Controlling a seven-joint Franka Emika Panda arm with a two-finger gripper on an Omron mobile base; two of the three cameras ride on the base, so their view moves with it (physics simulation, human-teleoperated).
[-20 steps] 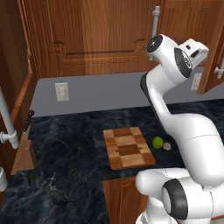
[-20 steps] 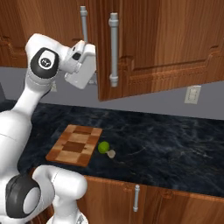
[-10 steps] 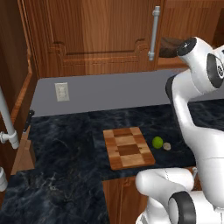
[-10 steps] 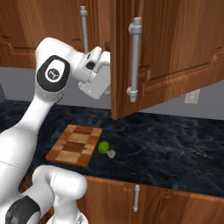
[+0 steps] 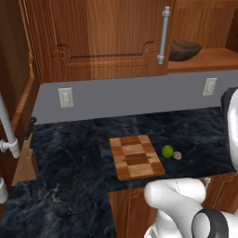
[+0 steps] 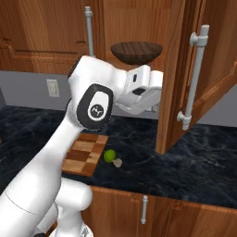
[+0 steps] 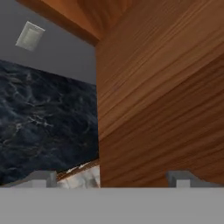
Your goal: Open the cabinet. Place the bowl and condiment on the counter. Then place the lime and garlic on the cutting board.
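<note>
The cabinet's (image 5: 102, 37) right door (image 6: 185, 78) stands swung wide open, its grey bar handle (image 6: 195, 78) facing outward. On the shelf inside rests the dark brown bowl (image 6: 136, 50) (image 5: 185, 49). The condiment is hidden. My gripper (image 6: 156, 95) is open just below the shelf, right against the door's inner face. In the hand view the gripper (image 7: 111, 179) has its tips spread, with the door's wood (image 7: 162, 109) close ahead. On the counter (image 5: 69, 153) lies the checkered cutting board (image 5: 135, 157), with the lime (image 5: 167, 150) and the garlic (image 5: 177, 156) just right of it.
The left cabinet door is shut, its handle (image 5: 162, 35) upright. Wall outlets (image 5: 65, 97) (image 5: 209, 86) sit on the grey backsplash. A grey bar handle of another cabinet door stands at the far left. Lower cabinet fronts (image 6: 148, 213) run below the counter edge.
The right cabinet door has swung much farther open, uncovering the bowl on the shelf. My arm and hand have swept to the right with the door.
</note>
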